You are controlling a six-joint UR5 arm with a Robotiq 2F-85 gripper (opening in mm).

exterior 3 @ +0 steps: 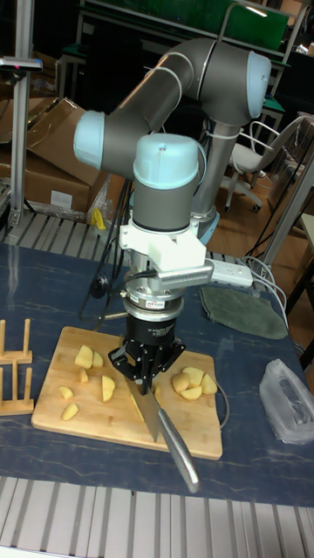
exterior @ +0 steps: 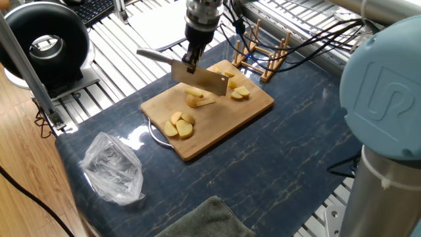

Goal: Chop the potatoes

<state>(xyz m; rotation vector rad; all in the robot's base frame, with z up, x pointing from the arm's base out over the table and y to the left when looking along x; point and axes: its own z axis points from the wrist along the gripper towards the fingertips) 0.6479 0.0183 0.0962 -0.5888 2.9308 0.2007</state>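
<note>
Several pale-yellow potatoes lie on the bamboo board: a cluster of slices near its front left, pieces at the middle, and wedges toward the back right. My gripper hangs over the board's middle, shut on a cleaver. The blade hovers just above the middle pieces and the handle sticks out to the left. The tall fixed view shows the gripper above the board, with the blade between the potato cluster and the pieces.
A wooden rack stands just behind the board. A crumpled clear plastic bag lies front left and a grey-green cloth at the front edge. A round black device sits far left. Cables trail behind the gripper.
</note>
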